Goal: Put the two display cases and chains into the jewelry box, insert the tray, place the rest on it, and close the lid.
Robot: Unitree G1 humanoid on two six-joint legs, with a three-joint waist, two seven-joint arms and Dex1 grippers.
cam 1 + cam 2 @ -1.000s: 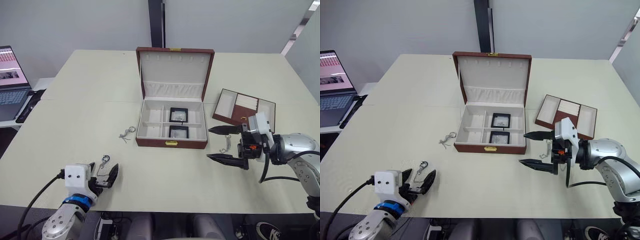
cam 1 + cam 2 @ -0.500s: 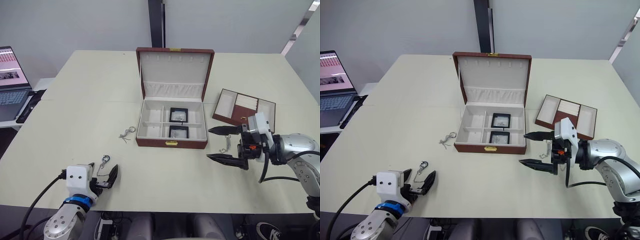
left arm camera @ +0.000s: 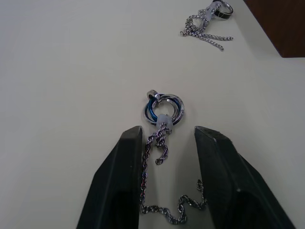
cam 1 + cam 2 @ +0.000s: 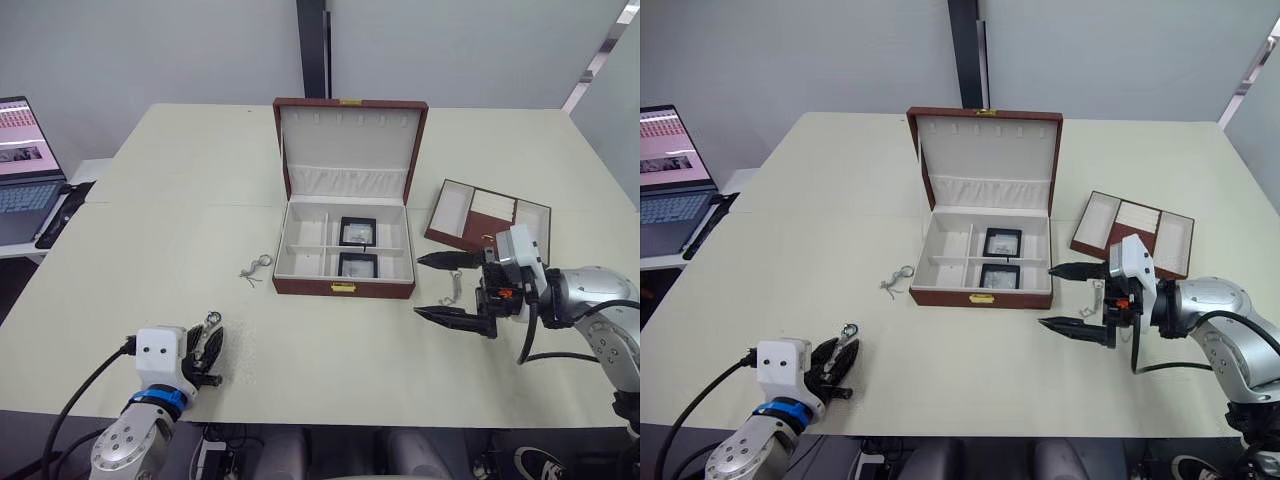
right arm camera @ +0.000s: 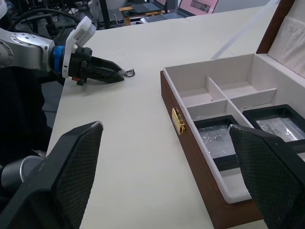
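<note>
The jewelry box (image 4: 345,286) stands open mid-table, its lid (image 4: 350,130) upright. The two display cases (image 4: 358,230) (image 4: 357,264) lie in its right compartments. The tray (image 4: 453,208) sits to the box's right. Near the front left edge, my left gripper (image 4: 209,345) straddles a chain (image 3: 164,110); its fingers (image 3: 121,162) stand narrowly apart with the chain lying loose between them. A second chain (image 4: 255,267) lies left of the box. My right gripper (image 4: 417,286) is wide open beside the box's right front corner, a third chain (image 4: 456,285) on the table between its fingers.
A laptop (image 4: 20,150) and a dark object sit on a side table at the far left. A dark pillar (image 4: 312,45) rises behind the table. Bare tabletop spreads between the two grippers, in front of the box.
My left gripper's fingers have drawn in from wide open to a narrow gap around the chain. The right gripper has not moved.
</note>
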